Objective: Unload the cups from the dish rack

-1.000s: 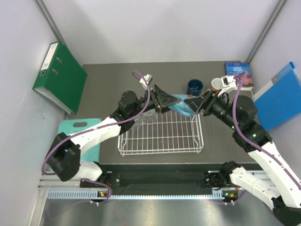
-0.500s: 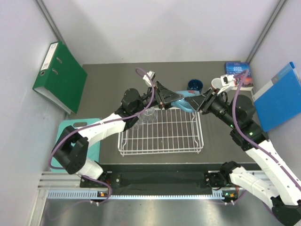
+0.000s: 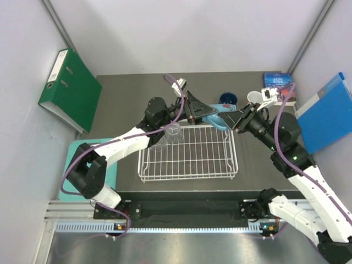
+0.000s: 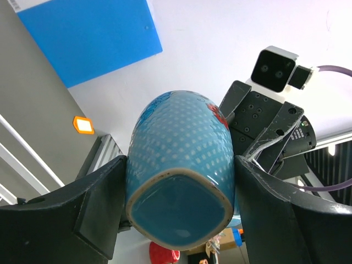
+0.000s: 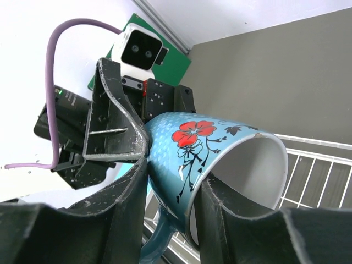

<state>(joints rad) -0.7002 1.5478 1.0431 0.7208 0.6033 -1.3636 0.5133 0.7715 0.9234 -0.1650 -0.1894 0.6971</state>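
Observation:
A light blue mug (image 3: pixel 216 117) with a red flower is held in the air over the far right corner of the white dish rack (image 3: pixel 187 159). My left gripper (image 3: pixel 199 113) is shut on its base end (image 4: pixel 181 137), a finger on each side. My right gripper (image 3: pixel 236 120) is shut on its rim wall (image 5: pixel 220 143), one finger inside and one outside. Clear glass tumblers (image 3: pixel 172 133) stand in the rack's far left corner. A dark blue mug (image 3: pixel 228 100) and a salmon-pink mug (image 3: pixel 253 98) stand on the table behind the rack.
A green binder (image 3: pixel 69 88) leans at the left wall and a blue binder (image 3: pixel 330 113) at the right. A book (image 3: pixel 278 82) lies at the back right. A teal cutting board (image 3: pixel 91 151) lies left of the rack.
The left gripper and the light blue mug have moved a little toward the back of the table. The left arm has stretched further out.

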